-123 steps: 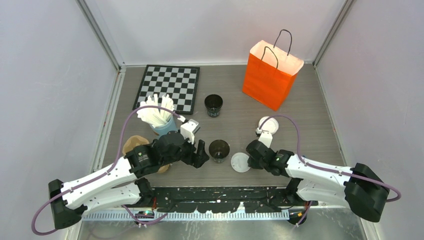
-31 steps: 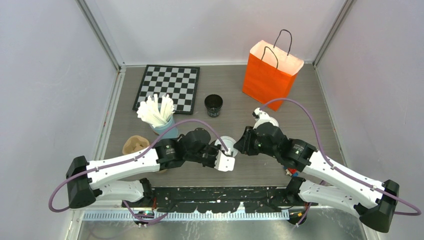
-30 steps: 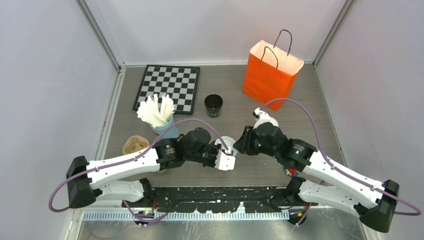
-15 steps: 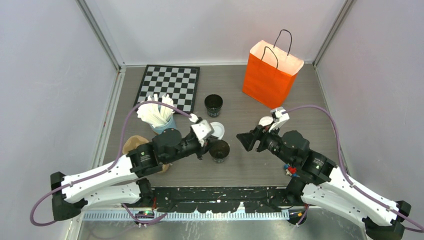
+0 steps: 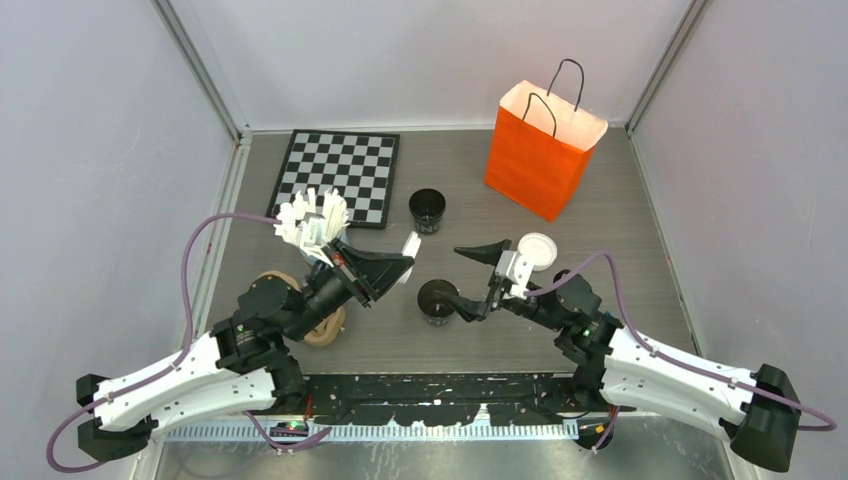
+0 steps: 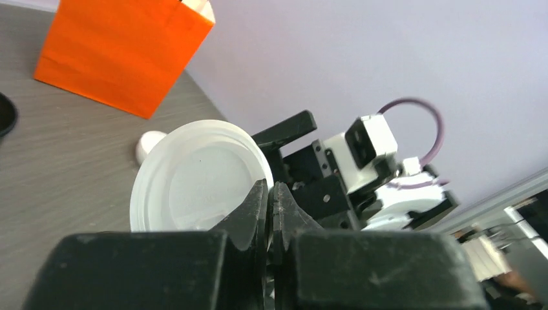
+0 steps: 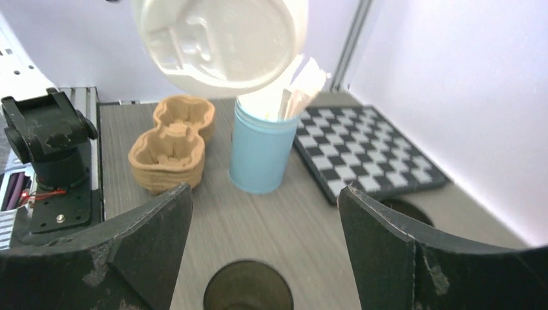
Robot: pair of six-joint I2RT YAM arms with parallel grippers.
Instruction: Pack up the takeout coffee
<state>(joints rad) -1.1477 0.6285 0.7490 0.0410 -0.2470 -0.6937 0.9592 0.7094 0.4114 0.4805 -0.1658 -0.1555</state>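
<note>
Capping: left end effector [image 5: 401, 263] clenches lid [image 5: 411, 245]; right end effector [image 5: 468, 280], released, should take the lid from the left one.

On my table [image 5: 620, 230], a chessboard [image 5: 338, 175] lies flat. A light-blue cup [image 7: 262, 152] stuffed with white sticks [image 5: 312, 222] stands upright just off the board's near edge. A brown moulded-pulp carrier [image 7: 171, 142] sits nearer me than the board, beside that cup. An orange paper bag [image 5: 540, 150] stands open, well to the board's right.
</note>
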